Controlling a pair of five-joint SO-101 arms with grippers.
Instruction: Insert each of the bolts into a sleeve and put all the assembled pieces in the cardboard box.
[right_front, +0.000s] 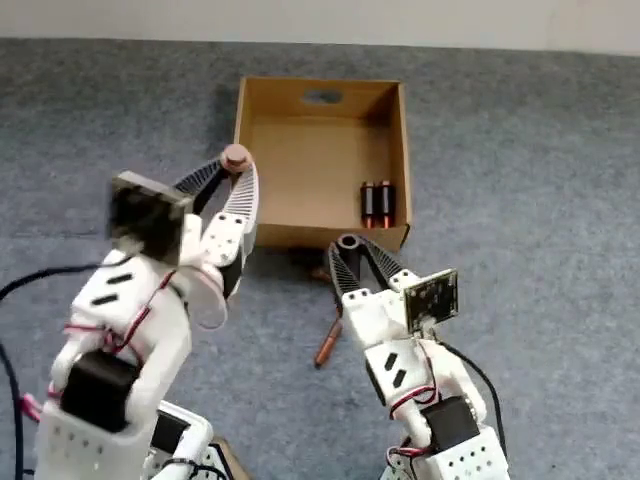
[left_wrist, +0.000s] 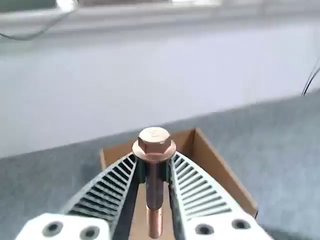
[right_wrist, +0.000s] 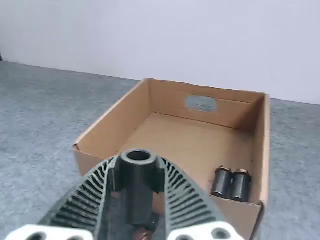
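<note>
My left gripper (right_front: 232, 170) is shut on a copper bolt (right_front: 236, 156), held upright with its hex head up, above the box's left wall. The bolt (left_wrist: 155, 170) stands between the ribbed fingers (left_wrist: 192, 187). My right gripper (right_front: 352, 254) is shut on a black sleeve (right_front: 348, 243), held upright just in front of the cardboard box (right_front: 250, 120). The sleeve (right_wrist: 136, 185) shows its open bore on top. Two assembled pieces (right_front: 377, 202) lie in the box's near right corner, also seen as assembled pieces (right_wrist: 231, 183). Another copper bolt (right_front: 328, 342) lies on the carpet between the arms.
Grey carpet (right_front: 540, 200) covers the table around the box. A small dark part (right_front: 305, 258) lies in front of the box's near wall. The box floor (right_wrist: 185, 140) has free room on its left and middle.
</note>
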